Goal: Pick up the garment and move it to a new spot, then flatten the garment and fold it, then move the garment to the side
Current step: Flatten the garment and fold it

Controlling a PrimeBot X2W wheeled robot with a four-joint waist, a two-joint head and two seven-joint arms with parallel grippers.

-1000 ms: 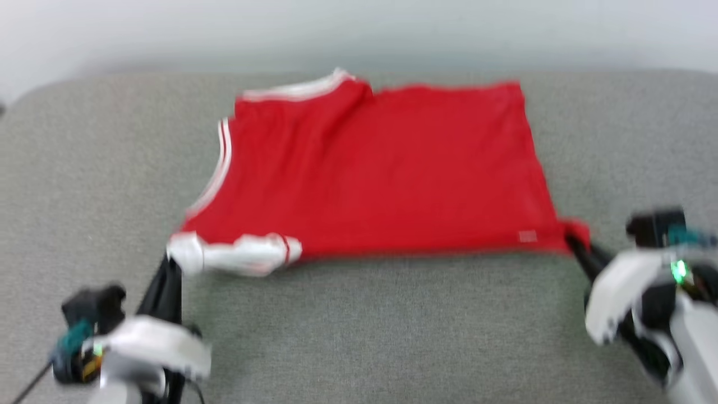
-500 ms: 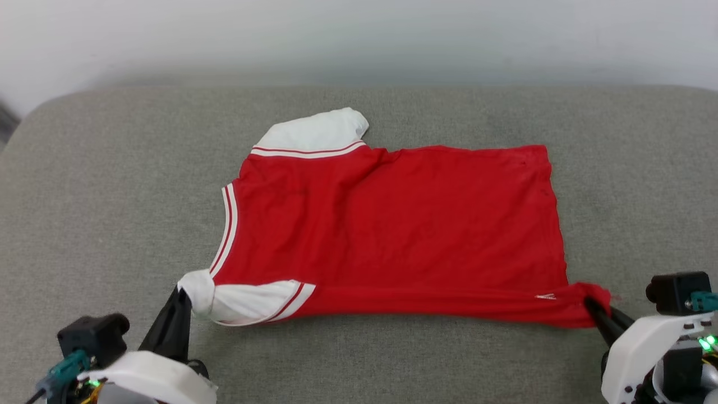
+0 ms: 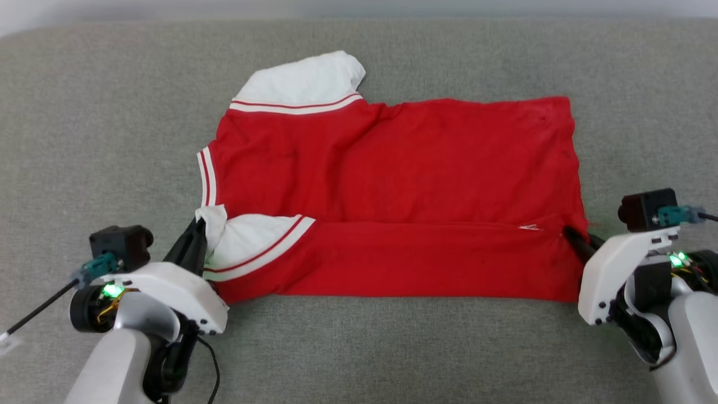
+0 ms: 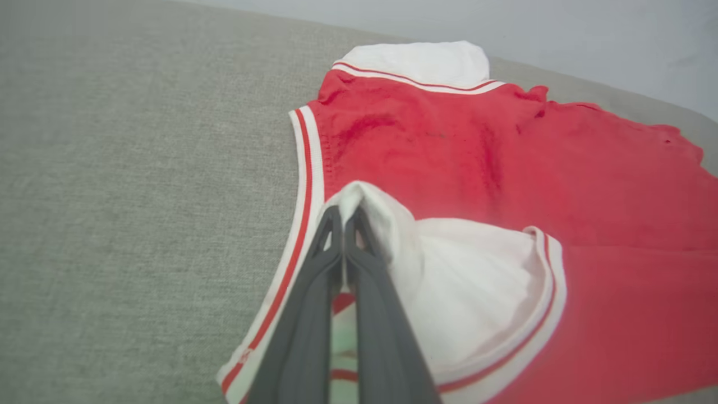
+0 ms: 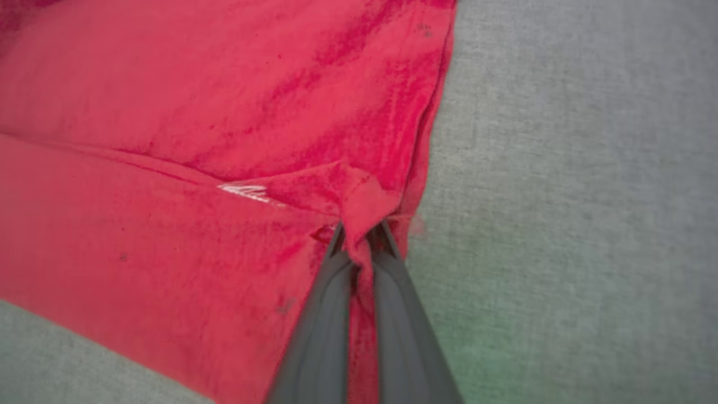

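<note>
Since the earlier frame you have carried the held edge of the garment (image 3: 392,185) away from the near edge of the grey cushion (image 3: 84,140), so a doubled red band now lies along the side closest to you. Your left gripper (image 3: 197,235) is pressed together on the bunched white sleeve (image 3: 252,235) at the garment's left end. Your right gripper (image 3: 569,233) pinches a tuft of red hem at its right end. The garment lies flat across the middle of the cushion, with its striped trim (image 3: 206,177) toward the left edge and its second white sleeve (image 3: 303,78) toward the far edge.
</note>
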